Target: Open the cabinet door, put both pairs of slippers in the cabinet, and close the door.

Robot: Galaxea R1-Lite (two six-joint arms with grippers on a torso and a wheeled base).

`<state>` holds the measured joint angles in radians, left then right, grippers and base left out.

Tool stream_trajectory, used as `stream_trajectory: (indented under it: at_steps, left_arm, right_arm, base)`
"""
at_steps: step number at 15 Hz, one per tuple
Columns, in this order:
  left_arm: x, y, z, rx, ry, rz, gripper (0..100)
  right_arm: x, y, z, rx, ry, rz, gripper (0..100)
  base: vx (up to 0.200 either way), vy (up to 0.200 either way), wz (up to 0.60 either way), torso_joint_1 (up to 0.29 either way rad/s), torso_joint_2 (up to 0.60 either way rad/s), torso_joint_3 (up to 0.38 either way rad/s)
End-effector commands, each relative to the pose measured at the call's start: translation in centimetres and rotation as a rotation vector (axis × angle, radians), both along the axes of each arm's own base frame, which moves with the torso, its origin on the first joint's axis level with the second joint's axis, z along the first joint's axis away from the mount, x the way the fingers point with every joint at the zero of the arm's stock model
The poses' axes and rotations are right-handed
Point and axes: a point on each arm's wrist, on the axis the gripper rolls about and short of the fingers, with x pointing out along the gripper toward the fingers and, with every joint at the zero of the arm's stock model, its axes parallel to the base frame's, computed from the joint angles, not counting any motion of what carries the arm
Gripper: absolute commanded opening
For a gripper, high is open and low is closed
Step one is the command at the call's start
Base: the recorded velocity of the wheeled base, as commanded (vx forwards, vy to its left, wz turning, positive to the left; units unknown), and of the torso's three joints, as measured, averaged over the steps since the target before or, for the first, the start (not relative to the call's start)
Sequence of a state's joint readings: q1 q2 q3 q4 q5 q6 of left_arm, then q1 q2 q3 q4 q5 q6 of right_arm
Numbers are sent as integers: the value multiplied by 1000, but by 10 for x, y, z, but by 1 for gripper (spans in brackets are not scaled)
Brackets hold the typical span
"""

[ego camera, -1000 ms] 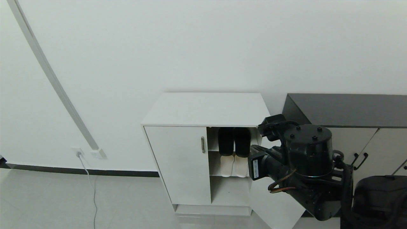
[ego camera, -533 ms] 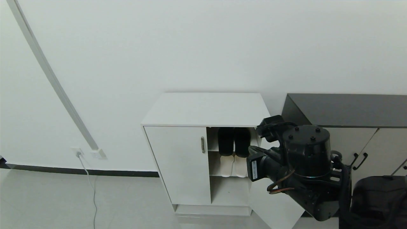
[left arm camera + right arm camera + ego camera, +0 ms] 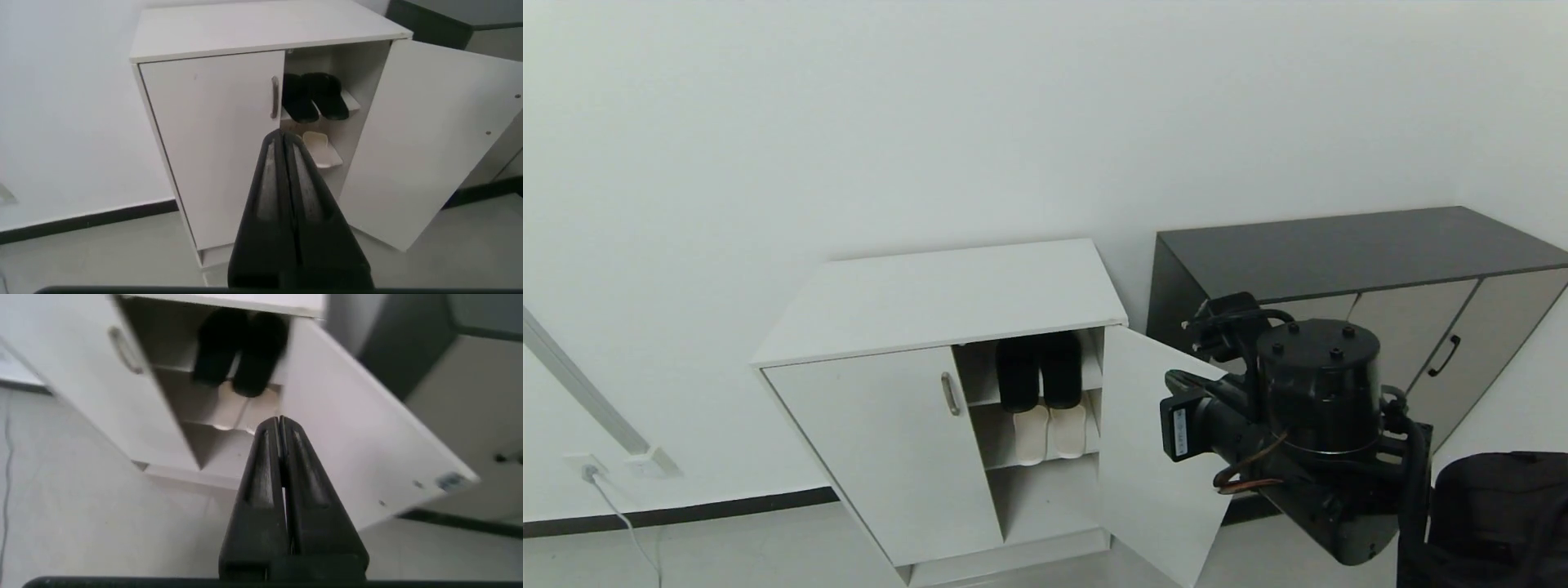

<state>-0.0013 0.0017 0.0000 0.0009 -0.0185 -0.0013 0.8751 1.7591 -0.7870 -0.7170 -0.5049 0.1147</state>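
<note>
Standing open, the cabinet door [image 3: 1135, 457] exposes shelved slippers [image 3: 1018, 371]

Head cam's up high, looking forward and down at the whole cabinet [image 3: 931, 298] from mid-range. Wrist cams each look past their own tip, left end effector [image 3: 283, 137] and right end effector [image 3: 279, 421], at the same open compartment with the black slippers [image 3: 313, 94]. The right one's closer in.
</note>
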Motion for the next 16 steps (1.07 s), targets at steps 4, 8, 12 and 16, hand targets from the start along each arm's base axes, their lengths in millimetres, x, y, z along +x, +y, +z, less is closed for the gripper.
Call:
stream_trajectory:
  at_steps: [4, 8, 12, 16]
  left_arm:
    - [0, 0, 0, -2, -1, 0, 0]
    - [0, 0, 0, -2, -1, 0, 0]
    - [0, 0, 0, -2, -1, 0, 0]
    - [0, 0, 0, -2, -1, 0, 0]
  right_arm:
    - [2, -1, -1, 2, -3, -6, 0]
    - [4, -1, -4, -4, -19, -9, 0]
    - [5, -1, -2, 5, -46, -9, 0]
    - [17, -5, -7, -19, -42, -41, 0]
  base:
    - [0, 0, 0, 0, 0, 0]
    - [-50, 0, 0, -1, 1, 2]
    - [-200, 0, 0, 11, 6, 4]
    - [-100, 0, 0, -8, -1, 0]
